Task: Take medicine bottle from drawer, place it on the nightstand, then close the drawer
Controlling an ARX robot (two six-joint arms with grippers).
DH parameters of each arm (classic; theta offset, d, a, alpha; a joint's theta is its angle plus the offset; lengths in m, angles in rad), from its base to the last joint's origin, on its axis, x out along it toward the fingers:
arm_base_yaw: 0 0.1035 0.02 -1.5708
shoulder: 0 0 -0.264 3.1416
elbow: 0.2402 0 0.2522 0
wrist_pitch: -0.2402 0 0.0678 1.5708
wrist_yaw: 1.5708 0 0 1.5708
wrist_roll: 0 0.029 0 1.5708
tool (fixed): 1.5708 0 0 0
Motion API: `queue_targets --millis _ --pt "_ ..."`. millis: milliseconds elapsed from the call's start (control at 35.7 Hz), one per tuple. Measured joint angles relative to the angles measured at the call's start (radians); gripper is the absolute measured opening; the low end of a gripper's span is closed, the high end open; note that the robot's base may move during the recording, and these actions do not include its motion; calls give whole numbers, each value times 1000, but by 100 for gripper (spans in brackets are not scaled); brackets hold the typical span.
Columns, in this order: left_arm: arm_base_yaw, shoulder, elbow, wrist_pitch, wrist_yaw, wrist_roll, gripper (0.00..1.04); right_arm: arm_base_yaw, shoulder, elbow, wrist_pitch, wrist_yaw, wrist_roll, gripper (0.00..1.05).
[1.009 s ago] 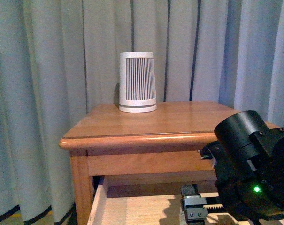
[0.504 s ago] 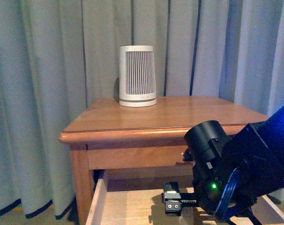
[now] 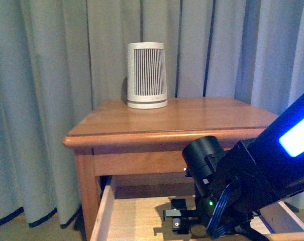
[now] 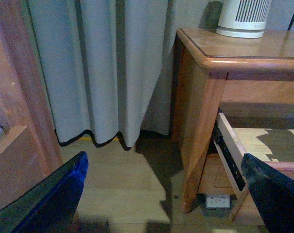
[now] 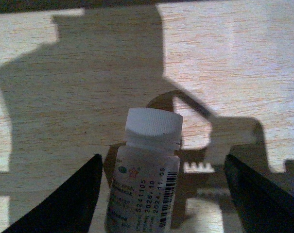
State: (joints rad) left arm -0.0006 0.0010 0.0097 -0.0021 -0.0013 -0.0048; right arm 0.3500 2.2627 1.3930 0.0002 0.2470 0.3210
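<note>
– Where is the medicine bottle (image 5: 146, 177)?
– Inside the pulled-out drawer (image 3: 102, 213), on its pale floor, between the fingers (image 5: 64, 204) of the right claw (image 3: 178, 220).
– Is it pinched?
– No. That claw is spread, with a gap showing on each side of the bottle.
– And the left claw (image 4: 161, 194)?
– Spread too, with nothing in it, out to the side of the nightstand (image 3: 192, 118) over the floor by the curtain.
– Anything on the tabletop?
– Only the ribbed white cylinder (image 3: 147, 75), near the back edge.

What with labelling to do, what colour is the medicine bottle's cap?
White; the cap of the medicine bottle shows best in the right wrist view.
</note>
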Motion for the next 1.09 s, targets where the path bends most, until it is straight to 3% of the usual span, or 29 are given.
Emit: queue_targets --millis 336,785,1093 --pt "0 0 0 0 0 0 98 9 0 -1 29 19 -26 31" --pt "0 0 0 0 0 0 98 14 -86 -83 109 45 -82 29" --pt "0 0 0 0 0 0 98 39 -338 -246 21 -38 35 29"
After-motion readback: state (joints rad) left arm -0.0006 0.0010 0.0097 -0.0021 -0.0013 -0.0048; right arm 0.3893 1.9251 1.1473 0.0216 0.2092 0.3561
